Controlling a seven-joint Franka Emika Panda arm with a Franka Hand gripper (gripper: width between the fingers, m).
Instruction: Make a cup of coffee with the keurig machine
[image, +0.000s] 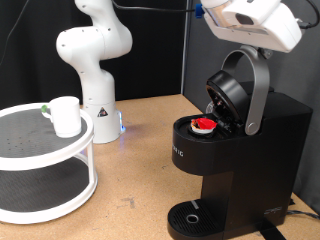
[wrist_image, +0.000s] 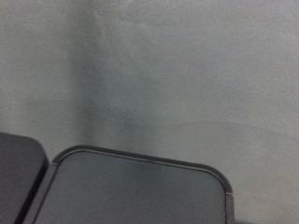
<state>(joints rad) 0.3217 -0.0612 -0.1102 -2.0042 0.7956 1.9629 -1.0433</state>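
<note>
The keurig machine (image: 255, 150) stands at the exterior view's right with its head (image: 228, 92) and grey handle band (image: 258, 85) raised open. A red-topped white pod (image: 204, 125) sits in the open chamber. The cup (image: 66, 115), white with a greenish handle, stands on the top tier of a round white shelf (image: 30, 150) at the exterior view's left. The white hand of my arm (image: 255, 22) hangs just above the raised handle at the top right. Its fingers do not show. The wrist view shows no fingers, only a grey rounded panel (wrist_image: 140, 191) before a plain wall.
The arm's white base (image: 98, 105) stands at the back, between the shelf and the machine. The machine's round drip tray (image: 190, 216) is at the bottom edge with nothing on it. The wooden table (image: 140, 170) lies between the shelf and the machine.
</note>
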